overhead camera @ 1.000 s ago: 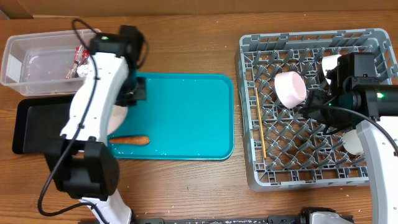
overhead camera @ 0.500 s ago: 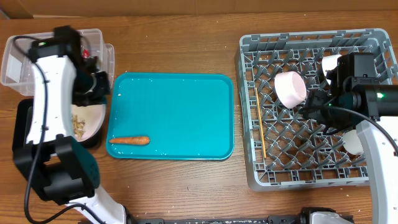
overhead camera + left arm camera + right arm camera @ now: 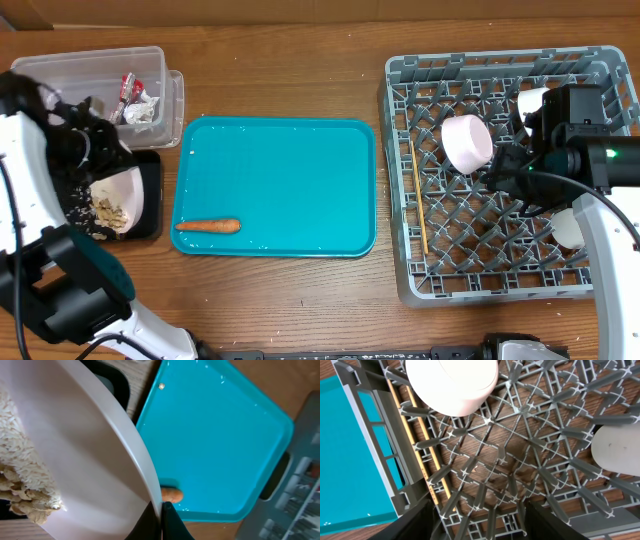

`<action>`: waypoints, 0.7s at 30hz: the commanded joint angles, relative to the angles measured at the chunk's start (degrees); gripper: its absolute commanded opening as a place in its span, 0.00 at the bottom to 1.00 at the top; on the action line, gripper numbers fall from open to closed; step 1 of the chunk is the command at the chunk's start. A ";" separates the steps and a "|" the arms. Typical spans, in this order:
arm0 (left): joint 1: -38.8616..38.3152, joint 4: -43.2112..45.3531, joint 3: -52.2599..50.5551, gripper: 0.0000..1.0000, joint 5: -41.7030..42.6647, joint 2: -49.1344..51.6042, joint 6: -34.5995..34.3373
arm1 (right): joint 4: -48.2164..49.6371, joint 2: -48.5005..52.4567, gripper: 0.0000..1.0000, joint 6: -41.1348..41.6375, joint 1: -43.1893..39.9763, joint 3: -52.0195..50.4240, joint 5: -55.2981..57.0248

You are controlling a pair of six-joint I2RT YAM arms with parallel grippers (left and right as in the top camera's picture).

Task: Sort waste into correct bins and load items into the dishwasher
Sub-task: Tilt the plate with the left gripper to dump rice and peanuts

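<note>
My left gripper [image 3: 103,165] [image 3: 161,510] is shut on the rim of the round white plate [image 3: 122,195] [image 3: 90,460]. It holds the plate tilted over the black tray [image 3: 152,200] [image 3: 114,386], with rice-like scraps [image 3: 106,209] [image 3: 22,487] clinging to it. The clear tub [image 3: 70,75] holds the red wrapper [image 3: 128,86] and the foil ball [image 3: 146,111]. The carrot stick [image 3: 208,226] [image 3: 172,494] lies on the teal tray [image 3: 290,170]. My right gripper [image 3: 512,168] [image 3: 477,520] is open and empty above the grey dish rack [image 3: 600,65] [image 3: 520,455].
In the rack lie a white bowl on its side [image 3: 468,142] [image 3: 452,385], a small cup [image 3: 532,99], another white bowl [image 3: 568,229] [image 3: 615,452] and chopsticks [image 3: 418,195] [image 3: 417,435] along the left side. The teal tray [image 3: 215,435] [image 3: 350,460] sits between the bins and the rack.
My left arm has swung left with the plate, from the teal tray's left edge to over the black tray, and tilted it. The right arm has not moved.
</note>
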 commanded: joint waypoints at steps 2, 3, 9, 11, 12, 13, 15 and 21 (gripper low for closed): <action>3.87 -0.15 1.38 0.04 9.11 -1.14 3.26 | 0.11 -0.17 0.61 -0.02 -0.33 0.13 -0.13; 4.61 -0.13 1.38 0.04 10.27 -1.11 3.52 | 0.11 -0.17 0.61 -0.04 -0.33 0.13 -0.13; 8.48 -0.07 1.38 0.04 16.13 -1.11 4.39 | 0.09 -0.15 0.61 -0.02 -0.33 0.13 -0.13; 9.75 0.00 1.38 0.04 18.62 -1.09 4.85 | 0.09 -0.15 0.61 -0.02 -0.33 0.13 -0.13; 10.40 -0.04 1.38 0.04 19.91 -1.09 5.09 | 0.09 -0.15 0.61 -0.02 -0.33 0.13 -0.13; 11.02 -0.17 1.38 0.04 21.22 -1.09 5.31 | 0.09 -0.15 0.61 -0.02 -0.33 0.13 -0.13; 12.15 -0.15 1.27 0.04 23.41 -1.09 5.29 | 0.09 -0.15 0.61 -0.02 -0.33 0.13 -0.15; 14.88 0.61 -0.76 0.04 30.60 -1.09 5.42 | -0.13 -0.15 0.61 -0.02 -0.33 0.13 -0.15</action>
